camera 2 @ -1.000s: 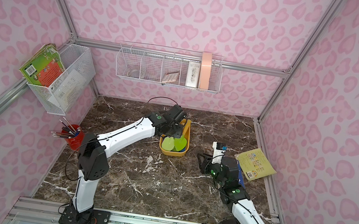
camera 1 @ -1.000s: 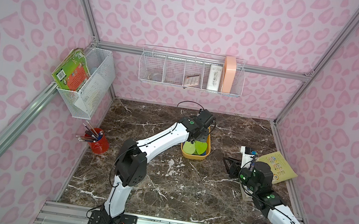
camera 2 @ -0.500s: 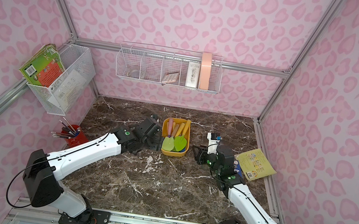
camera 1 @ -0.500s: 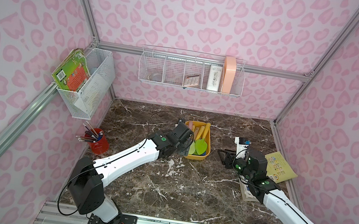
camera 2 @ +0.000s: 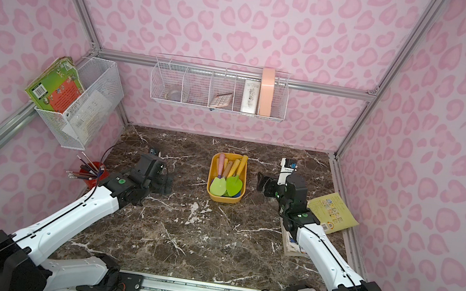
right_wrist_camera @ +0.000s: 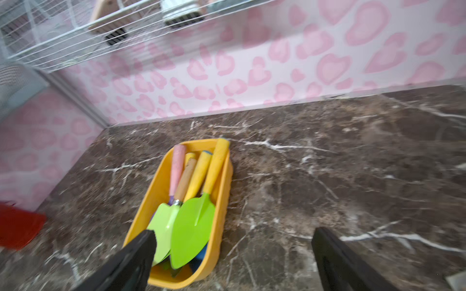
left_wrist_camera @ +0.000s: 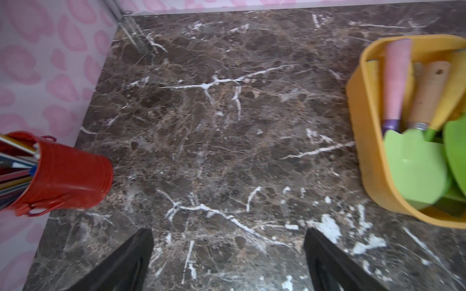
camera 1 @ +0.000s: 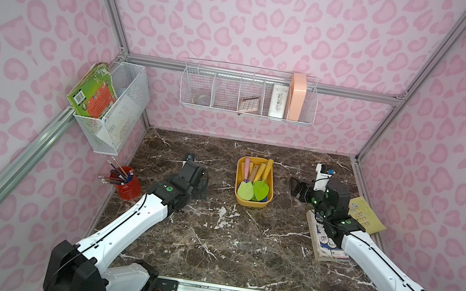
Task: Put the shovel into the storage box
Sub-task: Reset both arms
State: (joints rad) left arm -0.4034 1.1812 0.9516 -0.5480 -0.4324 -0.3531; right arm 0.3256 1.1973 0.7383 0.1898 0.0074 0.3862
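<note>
My left gripper (left_wrist_camera: 228, 252) has its black fingers spread wide with nothing between them. It hangs over the dark brown marble-patterned tabletop (left_wrist_camera: 214, 113), between the red cylindrical metal pencil cup (left_wrist_camera: 68, 176) and the shallow orange-yellow plastic storage box (left_wrist_camera: 373, 156). My right gripper (right_wrist_camera: 233, 249) is just as wide and just as empty, on the other side of that box and aimed toward it. The green-bladed toy shovels (right_wrist_camera: 164, 221) lie inside the box, with their handles toward the back wall. I see none on the tabletop, so I judge the putting-in done and only my pulling clear left.

That is where trouble sits. The shovel with the longest yellow handle (right_wrist_camera: 217, 161) leans on the far rim with its tip poking past it, so it rides on the pile rather than down in the box. A bump to the box could roll it over the rim and out. The box looks light and stands loose on smooth stone, so either arm brushing a wall would slide it.

In the right wrist view one finger overlaps the box's near corner. In both top views that gripper is apart from the box, but a low swing across would catch it. On the left, the pencil cup is near my forearm, and a careless pull back could tip it and scatter the pencils (left_wrist_camera: 15, 163). My right arm passes over a paperback book (camera 1: 325, 246) lying flat, and dropping low there could drag it.
</note>
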